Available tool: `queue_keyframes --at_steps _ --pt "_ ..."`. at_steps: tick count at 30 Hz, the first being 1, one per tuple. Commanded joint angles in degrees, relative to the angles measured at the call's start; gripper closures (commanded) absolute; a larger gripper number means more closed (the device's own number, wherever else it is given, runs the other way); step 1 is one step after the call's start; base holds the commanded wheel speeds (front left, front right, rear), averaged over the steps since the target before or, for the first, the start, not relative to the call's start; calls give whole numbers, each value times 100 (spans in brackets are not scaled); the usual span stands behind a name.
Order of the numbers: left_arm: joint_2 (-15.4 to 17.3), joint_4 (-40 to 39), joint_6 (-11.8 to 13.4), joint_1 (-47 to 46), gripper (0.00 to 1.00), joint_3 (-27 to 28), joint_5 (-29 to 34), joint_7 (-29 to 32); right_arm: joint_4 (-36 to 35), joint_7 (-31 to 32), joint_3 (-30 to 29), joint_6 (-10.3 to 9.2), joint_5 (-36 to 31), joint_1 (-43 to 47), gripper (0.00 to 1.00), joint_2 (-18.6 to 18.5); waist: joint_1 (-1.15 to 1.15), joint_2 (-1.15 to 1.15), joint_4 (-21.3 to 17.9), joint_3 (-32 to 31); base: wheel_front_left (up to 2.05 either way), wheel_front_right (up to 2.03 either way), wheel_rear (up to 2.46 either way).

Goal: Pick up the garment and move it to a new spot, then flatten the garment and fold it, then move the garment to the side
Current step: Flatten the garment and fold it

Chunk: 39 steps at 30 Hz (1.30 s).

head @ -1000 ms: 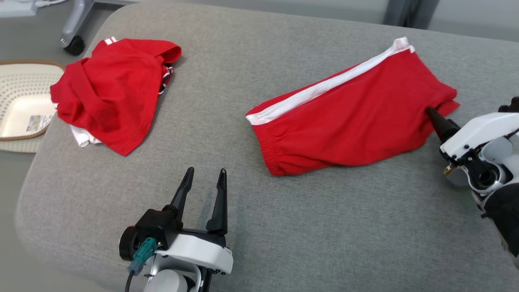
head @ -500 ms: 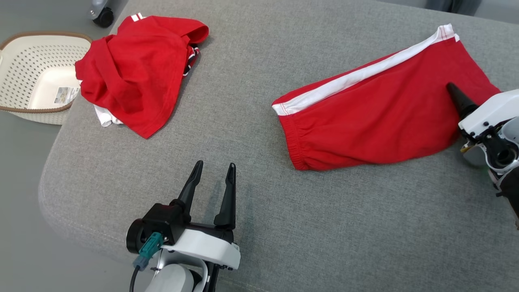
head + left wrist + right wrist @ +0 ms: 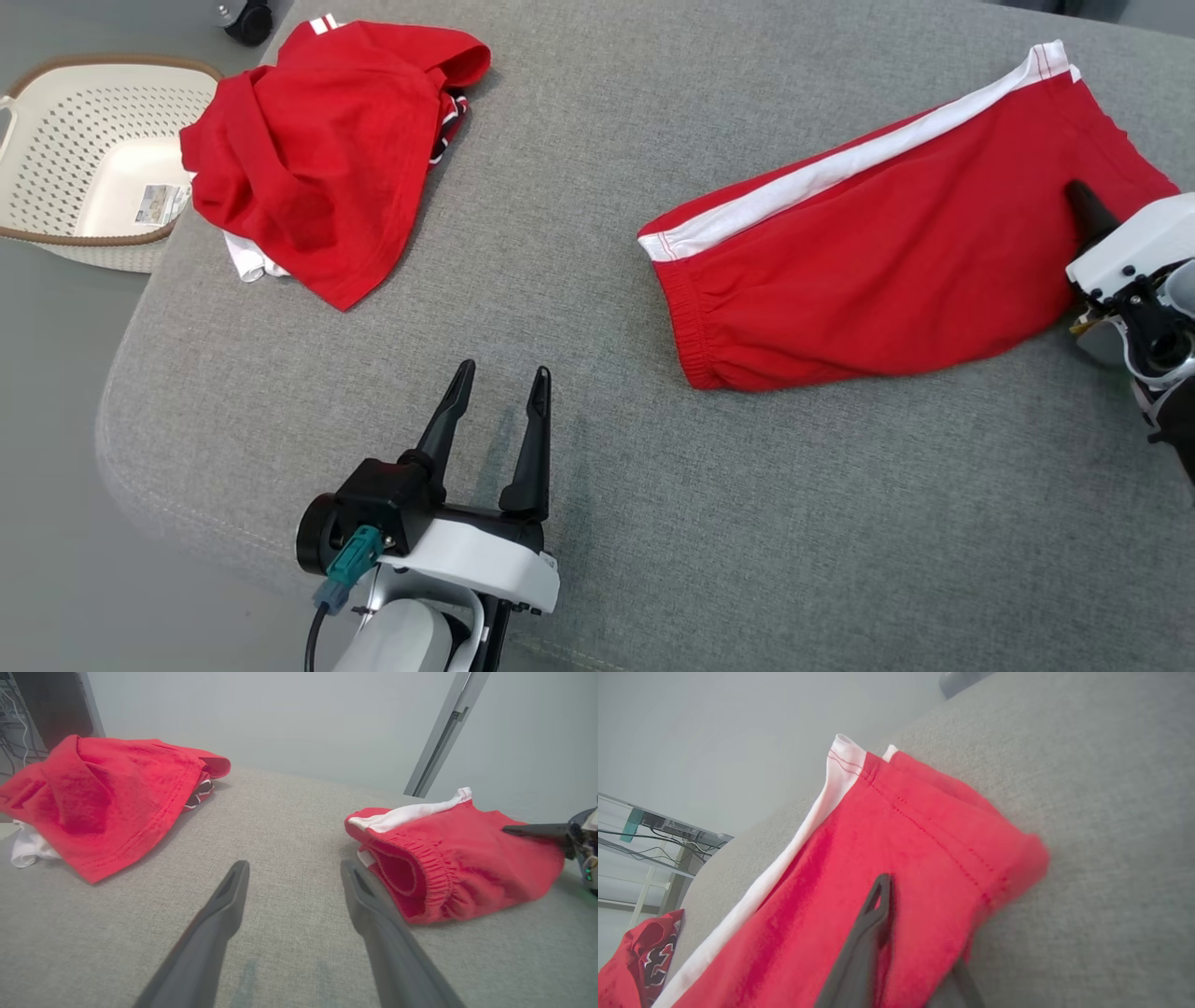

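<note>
The left gripper (image 3: 502, 371) sits nearest, low over the front of the grey cushion (image 3: 597, 523). Its two fingers are spread wide with nothing between them, and they point toward the open stretch of fabric ahead. The right gripper (image 3: 1085, 201) is further out at the right edge. It is drawn in on the leg end of the red shorts (image 3: 887, 271), pinching cloth between its fingers.

The shorts lie right of centre on the cushion, running at a slant. The elastic waistband (image 3: 686, 317) faces the middle and the white stripe (image 3: 840, 173) runs along the far edge. Beyond them, at the far left, a crumpled red top (image 3: 308, 177) lies in a heap, and a white perforated basket (image 3: 112, 63) stands off the cushion's corner.

Judging by how things lie, the shorts are already spread fairly flat and seem doubled leg over leg (one fold, as far as I can tell). What is left is probably a further fold, hem toward waistband, and then the shift to the side. The grip at the hem would suit either one.

The head view has one dark finger lying on top of the cloth. The right wrist view adds the other finger (image 3: 957, 982) under the hem (image 3: 934, 835), so the fabric is caught from both sides. The left wrist view looks into the gathered waistband mouth and shows stacked layers with a sliver of white inside. The overhead angle flattens this away.
</note>
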Motion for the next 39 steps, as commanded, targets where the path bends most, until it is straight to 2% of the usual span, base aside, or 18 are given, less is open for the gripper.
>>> queue_keyframes --at_steps 1,13,26,32,39 --pt "21 15 31 -42 0 24 -30 -8 52 -60 21 1 -6 218 100 61 0 0 -32 -32 0 0 0" --pt "22 76 10 -29 0 112 -7 -8 -45 -452 -26 0 21 511 100 -41 0 0 -307 -214 0 0 0" --pt "24 156 -50 171 0 302 84 -8 285 -1004 -30 0 -31 908 100 249 0 0 -795 -600 0 0 0" --pt "23 206 -55 275 0 368 101 -8 568 -1324 -315 1 73 1086 100 399 0 0 -1015 -779 0 0 0" --pt "22 234 -103 388 0 443 93 -8 726 -1370 -726 1 3 1378 100 471 0 0 -1164 -916 0 0 0"
